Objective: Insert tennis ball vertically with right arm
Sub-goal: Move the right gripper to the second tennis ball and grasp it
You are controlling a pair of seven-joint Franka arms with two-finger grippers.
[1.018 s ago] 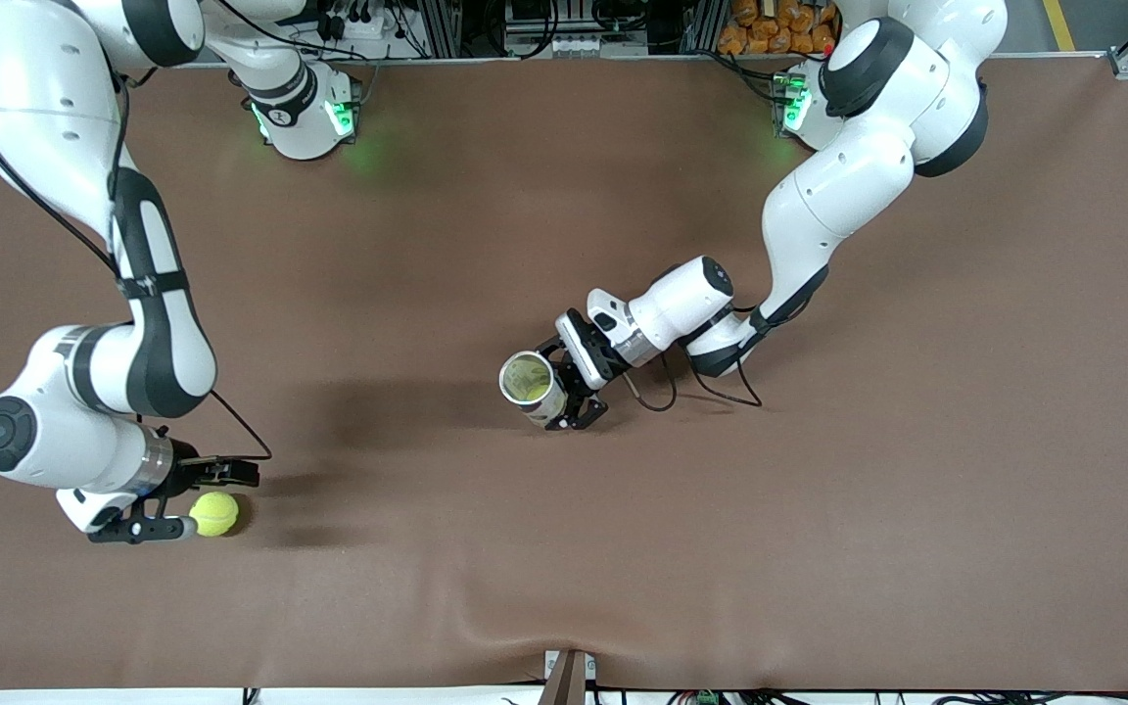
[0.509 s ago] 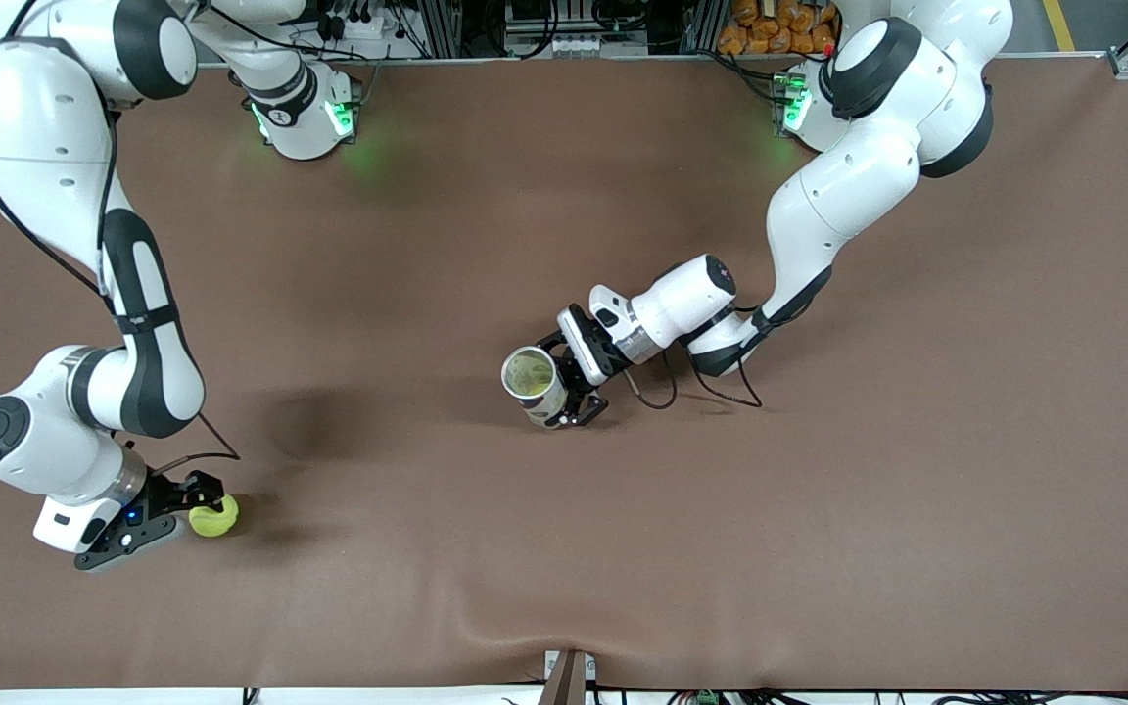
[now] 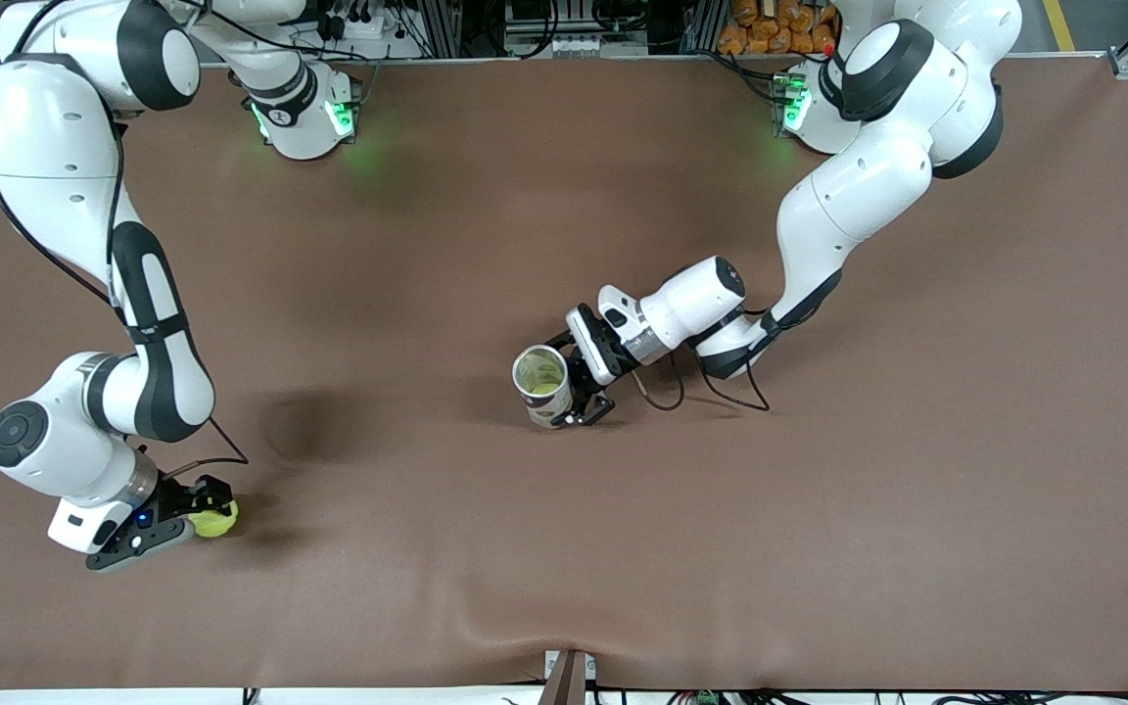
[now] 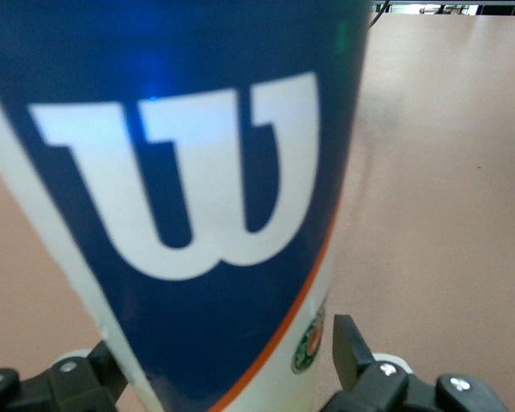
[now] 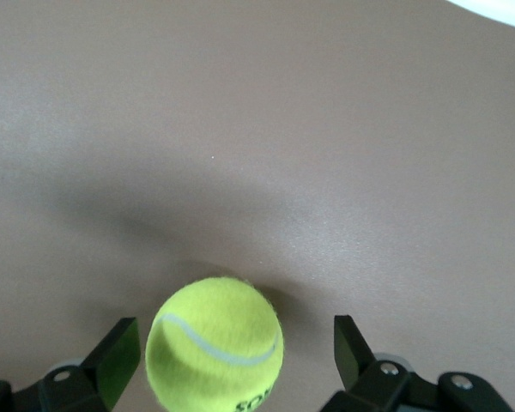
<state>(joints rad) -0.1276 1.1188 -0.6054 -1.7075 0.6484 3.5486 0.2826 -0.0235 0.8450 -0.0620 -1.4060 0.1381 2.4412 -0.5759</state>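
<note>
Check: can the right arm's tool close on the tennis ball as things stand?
Probably yes. The right tool is open around the tennis ball on the table, one finger on either side, nothing between.

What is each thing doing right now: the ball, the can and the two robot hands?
tennis ball: lying on the table, not squeezed yet.
can: no lid, mouth up, leaning a little, gripped at its side.
right gripper: open, low at the table, fingers on either side of the tennis ball.
left gripper: shut on the can.
</note>
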